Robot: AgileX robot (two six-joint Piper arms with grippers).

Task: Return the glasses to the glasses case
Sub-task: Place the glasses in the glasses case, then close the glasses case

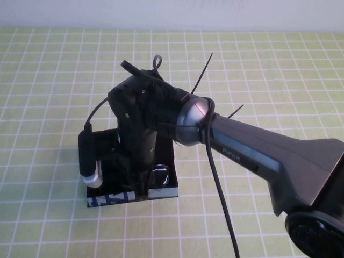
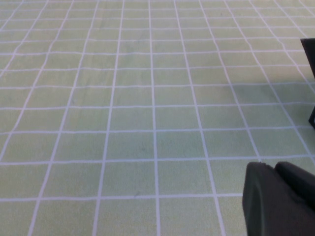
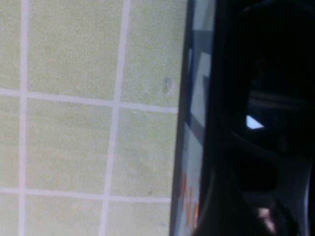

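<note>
The glasses case [image 1: 110, 200], a black box with a blue-printed front edge, lies open on the green checked cloth left of centre. My right gripper [image 1: 137, 180] points straight down into it, and its wrist hides most of the inside. One shiny lens of the glasses [image 1: 161, 173] shows in the case's right part. The right wrist view shows the case's light blue and orange edge [image 3: 196, 128] and a dark lens [image 3: 256, 118] with a glint. My left gripper [image 2: 275, 169] is out of the high view. It hovers over bare cloth, shut and empty.
The green checked cloth [image 1: 258, 70] covers the whole table. The right arm [image 1: 258, 156] reaches in from the lower right, with a cable hanging below it. A dark shape [image 2: 309, 54] sits at the edge of the left wrist view.
</note>
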